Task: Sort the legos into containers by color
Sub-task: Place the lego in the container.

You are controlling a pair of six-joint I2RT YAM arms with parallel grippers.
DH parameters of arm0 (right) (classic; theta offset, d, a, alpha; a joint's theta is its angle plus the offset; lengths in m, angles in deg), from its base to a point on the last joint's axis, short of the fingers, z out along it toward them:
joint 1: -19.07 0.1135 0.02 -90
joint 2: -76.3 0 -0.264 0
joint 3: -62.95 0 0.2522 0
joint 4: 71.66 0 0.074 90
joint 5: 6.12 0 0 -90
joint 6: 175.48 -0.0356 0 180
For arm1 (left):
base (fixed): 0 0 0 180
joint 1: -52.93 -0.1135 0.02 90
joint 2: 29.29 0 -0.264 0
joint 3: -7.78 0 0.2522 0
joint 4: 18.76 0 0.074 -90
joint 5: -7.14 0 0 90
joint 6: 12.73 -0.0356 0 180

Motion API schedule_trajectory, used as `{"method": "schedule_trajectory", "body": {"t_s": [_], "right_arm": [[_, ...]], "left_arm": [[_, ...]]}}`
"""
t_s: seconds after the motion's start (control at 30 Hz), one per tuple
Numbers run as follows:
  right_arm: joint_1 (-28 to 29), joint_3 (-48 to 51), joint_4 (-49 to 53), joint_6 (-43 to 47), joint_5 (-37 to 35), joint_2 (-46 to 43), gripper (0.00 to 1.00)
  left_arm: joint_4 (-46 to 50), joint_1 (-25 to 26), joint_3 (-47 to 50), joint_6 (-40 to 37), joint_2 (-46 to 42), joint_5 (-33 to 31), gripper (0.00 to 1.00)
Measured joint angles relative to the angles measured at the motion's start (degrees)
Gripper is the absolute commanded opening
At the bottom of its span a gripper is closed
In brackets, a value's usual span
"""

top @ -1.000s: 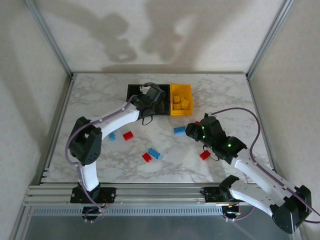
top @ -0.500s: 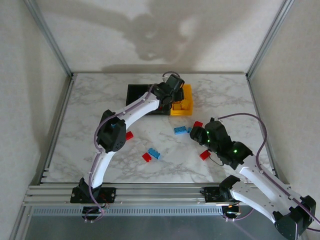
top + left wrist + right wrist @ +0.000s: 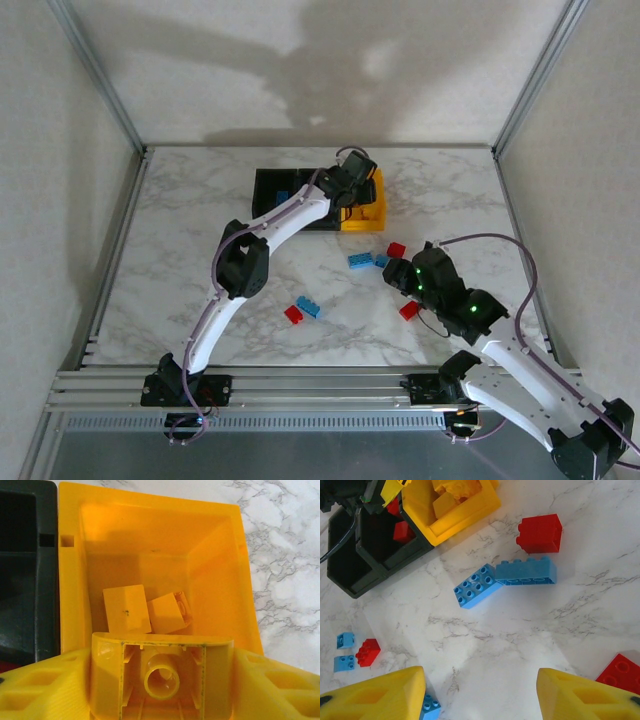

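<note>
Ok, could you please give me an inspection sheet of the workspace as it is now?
Surface: marble-pattern table.
Job's things: yellow bin holds at least three yellow bricks; black bins beside it; red bricks and blue bricks lie loose on the table.
Clutter: nothing seen.
Tools: left tool holds a yellow brick over the yellow bin; right tool open above the table.
Cables: purple cables run along both arms.
Surroundings: metal frame, white walls.
</note>
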Motion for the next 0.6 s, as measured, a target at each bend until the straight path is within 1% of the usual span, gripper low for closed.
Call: {"method": "schedule_trajectory", "body": {"t_s": [0.07, 0.2, 0.47, 0.6], "right_arm": [[0.0, 0.0, 0.0, 0.0, -0.2, 0.7, 0.60], [0.0, 0.0, -0.1, 0.2, -0.5, 2.1, 0.60], [0.0, -0.6, -0.1, 0.2, -0.8, 2.9, 0.61], [0.0, -1.7, -0.1, 0.6, -1.0, 3.4, 0.61]], "left_arm": [[0.1, 0.0, -0.4, 0.0, 0.0, 0.2, 0.74], [0.0, 0.0, -1.1, 0.0, 0.0, 0.2, 0.81], [0.3, 0.0, -0.3, -0.2, -1.4, 0.2, 0.80], [0.0, 0.0, 5.6, -0.5, -8.1, 0.2, 0.80]]}}
